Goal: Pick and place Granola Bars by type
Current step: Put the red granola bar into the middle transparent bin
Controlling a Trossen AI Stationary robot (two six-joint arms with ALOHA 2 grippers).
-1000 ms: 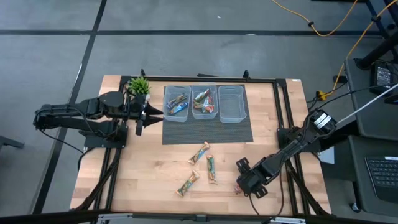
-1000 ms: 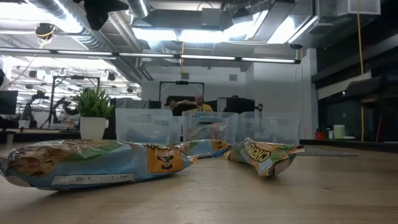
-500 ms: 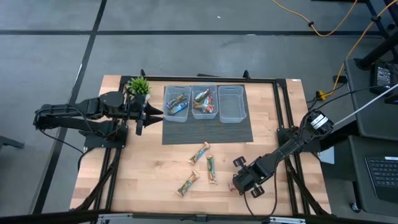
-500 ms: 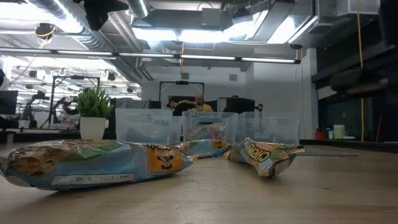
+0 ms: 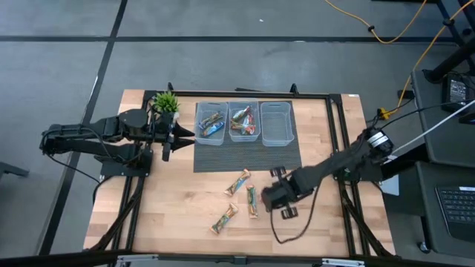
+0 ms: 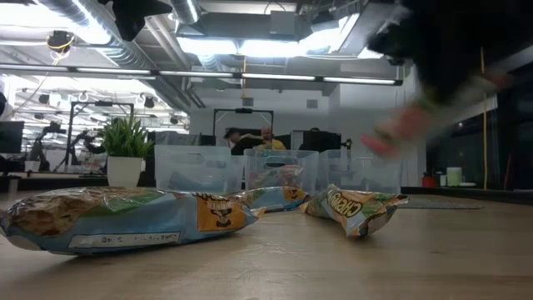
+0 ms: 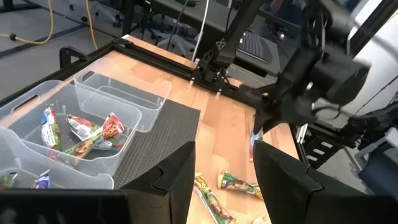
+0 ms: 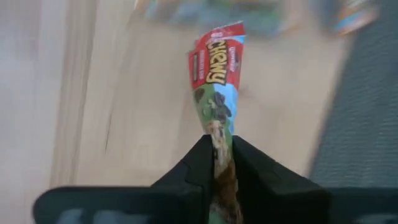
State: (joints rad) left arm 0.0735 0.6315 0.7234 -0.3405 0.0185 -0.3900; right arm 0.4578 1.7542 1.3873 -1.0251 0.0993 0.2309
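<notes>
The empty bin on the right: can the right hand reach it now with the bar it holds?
Probably yes. The right hand, shut on a red bar, is just past the mat from the empty bin, with nothing between them.

Grey floor (image 5: 223, 59); possibly an office under ceiling lights (image 6: 250, 46).

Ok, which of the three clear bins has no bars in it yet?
The rightmost bin, nearest the right arm's side. It shows only bare plastic, while the left bin and middle bin each hold wrapped bars.
</notes>
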